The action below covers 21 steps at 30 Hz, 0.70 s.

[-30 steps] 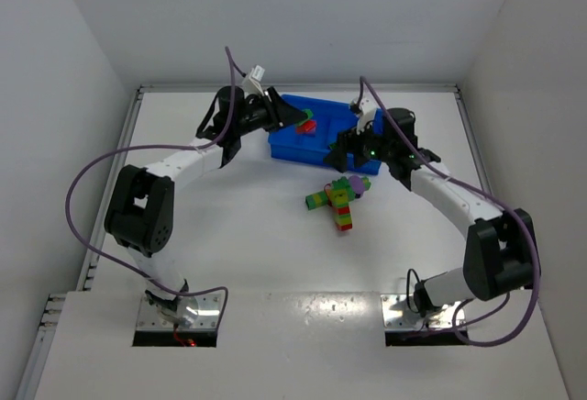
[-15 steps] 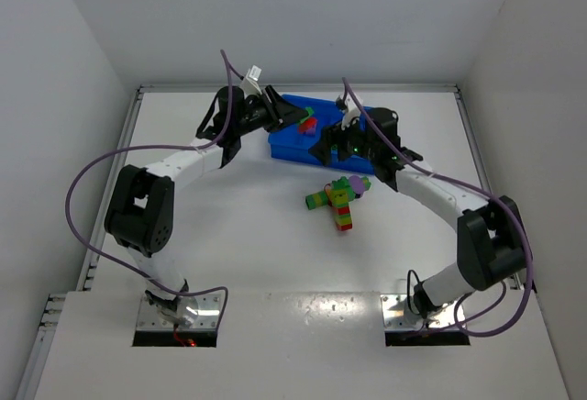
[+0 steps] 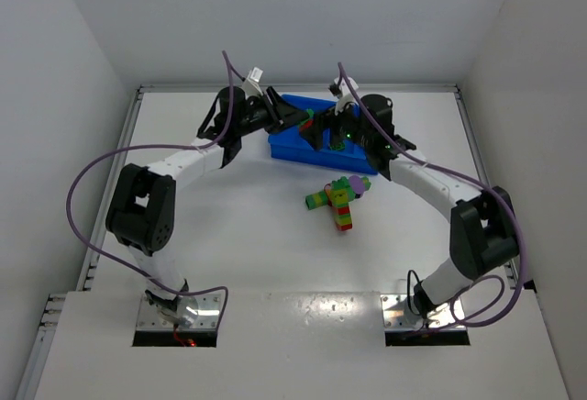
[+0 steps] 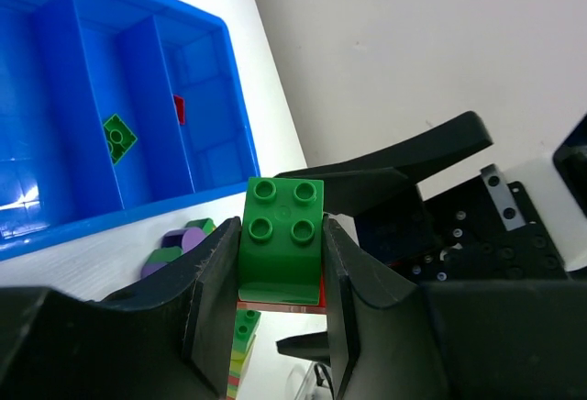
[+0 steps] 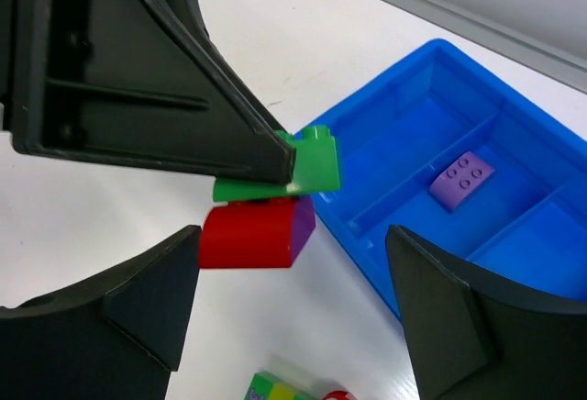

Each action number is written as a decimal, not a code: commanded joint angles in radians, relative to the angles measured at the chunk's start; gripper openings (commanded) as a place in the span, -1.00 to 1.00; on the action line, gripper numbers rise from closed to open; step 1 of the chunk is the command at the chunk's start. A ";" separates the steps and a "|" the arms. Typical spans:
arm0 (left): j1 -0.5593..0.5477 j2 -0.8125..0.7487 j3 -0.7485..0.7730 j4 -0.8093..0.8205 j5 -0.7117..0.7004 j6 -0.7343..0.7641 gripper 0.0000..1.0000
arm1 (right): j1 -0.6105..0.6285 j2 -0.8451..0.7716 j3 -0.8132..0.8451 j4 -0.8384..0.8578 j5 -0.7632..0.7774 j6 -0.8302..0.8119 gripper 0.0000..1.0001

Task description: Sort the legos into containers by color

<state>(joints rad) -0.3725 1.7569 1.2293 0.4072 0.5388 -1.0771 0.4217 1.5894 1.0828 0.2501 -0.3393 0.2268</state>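
Note:
My left gripper (image 4: 280, 262) is shut on a green brick (image 4: 280, 235) with a red brick (image 4: 280, 304) snapped under it, held in the air by the blue tray's (image 4: 220, 97) near edge. In the right wrist view my right gripper (image 5: 293, 244) stands open. Its fingers (image 5: 138, 308) flank that red brick (image 5: 248, 235) without touching it. The red brick shows a purple end face, and the green brick (image 5: 316, 166) sits on top. One compartment holds a purple brick (image 5: 461, 180). A green brick (image 4: 119, 136) and a red brick (image 4: 179, 108) lie in two others.
A cluster of striped lego sticks (image 3: 341, 198) lies on the white table in front of the tray (image 3: 284, 148). Both grippers crowd over the tray's near left part, the left gripper (image 3: 292, 125) and the right gripper (image 3: 316, 132) facing each other. Walls enclose the table.
The right arm has swung left from the tray's right end to the held bricks, and its jaws have opened wider. The left gripper has stayed almost still with its bricks.

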 commanded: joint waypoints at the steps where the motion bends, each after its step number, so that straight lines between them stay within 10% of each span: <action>1: -0.005 0.012 0.038 0.030 0.015 0.005 -1.00 | 0.008 0.021 0.054 0.060 -0.026 0.006 0.61; 5: -0.014 0.012 0.047 0.030 0.024 0.005 -1.00 | 0.008 0.032 0.063 0.060 -0.037 0.006 0.40; 14: -0.014 0.021 0.056 0.053 0.033 -0.004 -1.00 | 0.008 0.052 0.063 0.069 -0.090 -0.015 -0.74; 21: 0.026 0.070 0.151 0.053 -0.022 0.049 -1.00 | -0.003 -0.081 -0.045 -0.017 -0.135 -0.098 -0.95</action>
<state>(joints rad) -0.3698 1.8057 1.2823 0.3988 0.5247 -1.0561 0.4149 1.6089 1.0805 0.2352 -0.4183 0.1806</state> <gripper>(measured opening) 0.414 0.381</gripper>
